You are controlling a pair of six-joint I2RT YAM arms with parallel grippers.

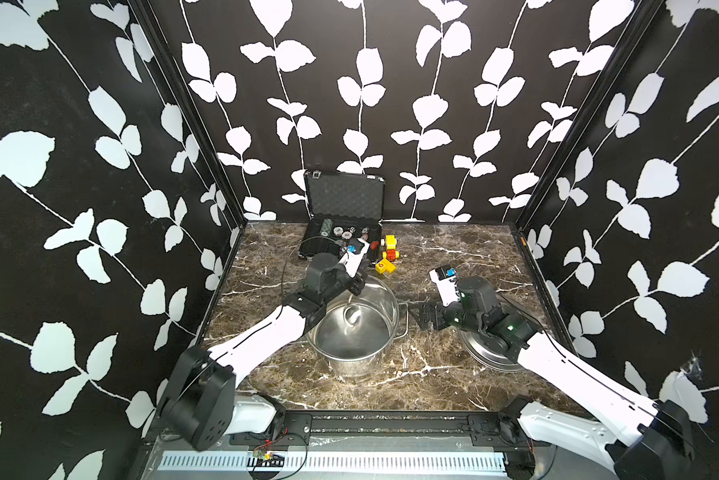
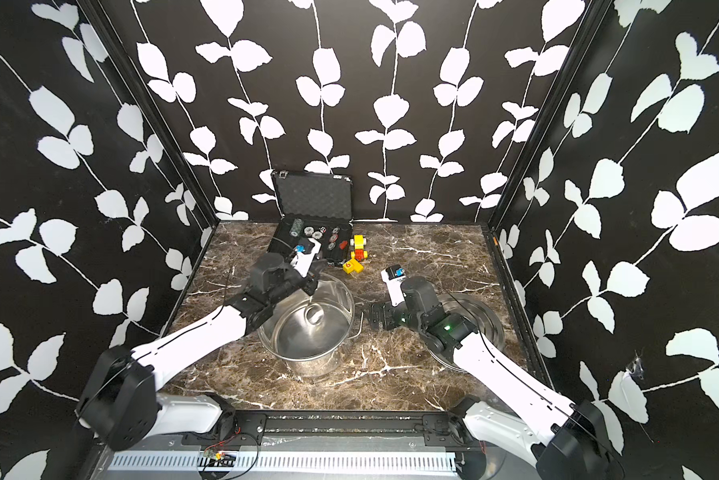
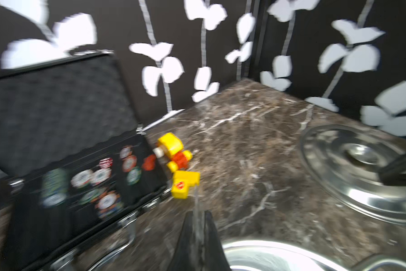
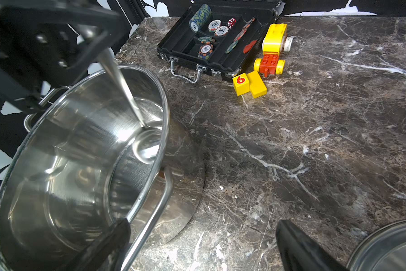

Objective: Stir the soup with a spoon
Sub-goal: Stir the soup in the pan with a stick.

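A steel pot point(image 1: 355, 365) stands mid-table in both top views. My left gripper point(image 1: 358, 286) hovers over its far rim, shut on the handle of the spoon point(image 1: 353, 314). The thin silver spoon slants down into the pot, its bowl near the bottom point(image 4: 148, 146). In the left wrist view the handle point(image 3: 196, 211) is pinched between the black fingers of my left gripper point(image 3: 197, 218). The pot's inside is bare steel and no soup shows. My right gripper point(image 4: 202, 226) is open to the right of the pot, with one finger point(image 4: 117, 232) by the pot's side handle point(image 4: 159, 206).
The round steel lid point(image 1: 486, 357) lies on the marble right of the pot, partly under my right arm. An open black case of poker chips point(image 1: 341, 232) stands at the back. Beside it are a yellow-and-red toy car point(image 1: 389, 249) and a yellow block point(image 1: 385, 266). Patterned walls enclose three sides.
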